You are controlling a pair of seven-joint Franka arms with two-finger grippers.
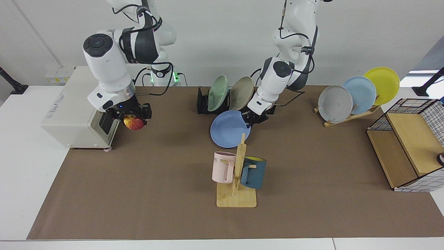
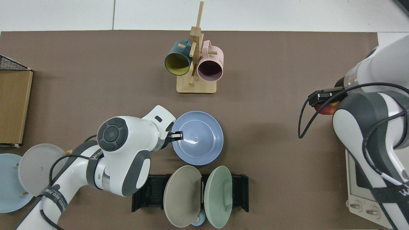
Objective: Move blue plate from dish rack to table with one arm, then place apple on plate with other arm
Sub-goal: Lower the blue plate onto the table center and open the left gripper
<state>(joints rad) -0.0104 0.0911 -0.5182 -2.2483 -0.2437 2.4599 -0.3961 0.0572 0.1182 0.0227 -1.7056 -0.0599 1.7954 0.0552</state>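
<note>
Facing view
Left gripper (image 1: pixel 252 120): clenched on the blue plate (image 1: pixel 229 133) at the plate's 2 o'clock rim, near the mat's centre.
Blue plate: round, smooth, matte, shallow rim; tilted, its low edge at or just above the table (image 1: pixel 138 194) (contact not clear).
Dish rack (image 1: pixel 203 100): low, black, slotted, at the plate's 12 o'clock; it holds a green plate (image 1: pixel 216 93) and a tan plate (image 1: pixel 242 93), both leaning.
Mug stand (image 1: pixel 236 192): pale wood, at the plate's 6 o'clock; its post tip overlaps the plate's lower edge in this view.
Right gripper (image 1: pixel 133 119): grasping the apple (image 1: pixel 133 123), red with yellow patches, held off the mat beside a white oven (image 1: pixel 73 111).
Open room: bare brown mat from the apple to the plate's 9 o'clock edge.
Far side: a wooden stand (image 1: pixel 350 116) with grey, pale blue and yellow plates.

Top view
Left gripper (image 2: pixel 176 136): clamped on the blue plate (image 2: pixel 199 139) at its 9 o'clock rim.
Blue plate: between dish rack (image 2: pixel 147 191) at 6 o'clock and mug stand (image 2: pixel 195 86) at 12 o'clock, apart from both.
Apple (image 2: pixel 326 109): mostly hidden under the right arm, at 3 o'clock from the plate, well apart.
Open room: bare mat between plate and apple.
</note>
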